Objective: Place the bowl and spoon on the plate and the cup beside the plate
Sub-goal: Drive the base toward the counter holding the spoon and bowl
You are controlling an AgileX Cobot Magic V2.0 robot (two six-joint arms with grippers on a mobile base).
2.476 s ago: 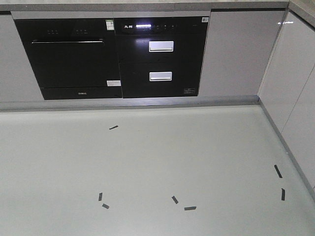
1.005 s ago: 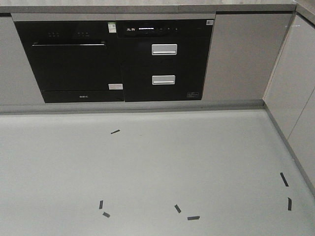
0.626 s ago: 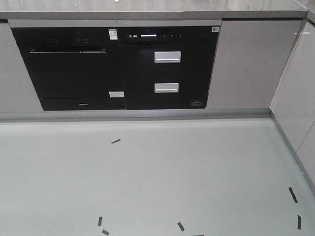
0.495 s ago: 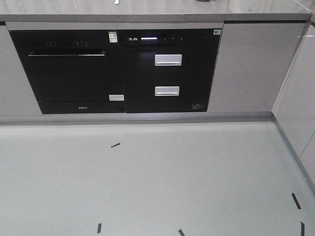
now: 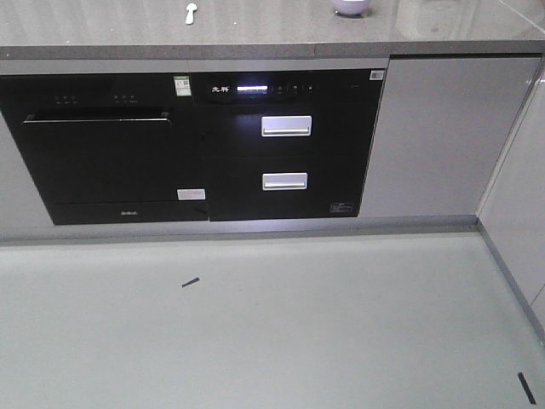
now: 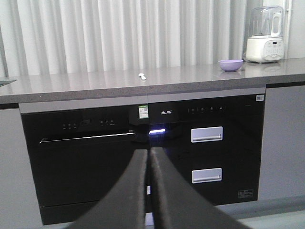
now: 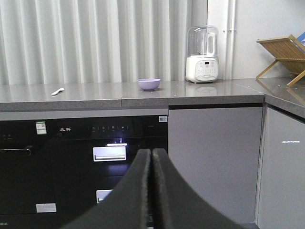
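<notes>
Up on the tabletop [image 5: 272, 32], you've got the bowl [image 5: 350, 7] sitting upright, open side up, toward the right end. The spoon [image 5: 191, 13] lies flat well to the left of it, w/ bare grey stone between the two. Both sit back from the front edge.

Left jaws: pressed together tip to tip, no gap, nothing held. They hang low in front of the black oven [image 6: 86, 162] and point at the cabinet front, well below tabletop level. Right jaws: same story, closed flat against each other w/ nothing between them, lined up approx. w/ the drawer unit [image 7: 109, 152] and its silver handles.

From the right wrist cam you see a white blender [image 7: 202, 55] w/ a clear jug standing right of the bowl, near the back wall, apart from it. A wooden rack [image 7: 283, 55] sits on the side counter at far right. White curtains [image 6: 119, 33] hang behind the tabletop.

Front cam looks down at the pale floor [image 5: 255, 341]. One dark tape strip [image 5: 190, 282] lies on it left of centre, another [image 5: 527, 388] at the lower right corner.
</notes>
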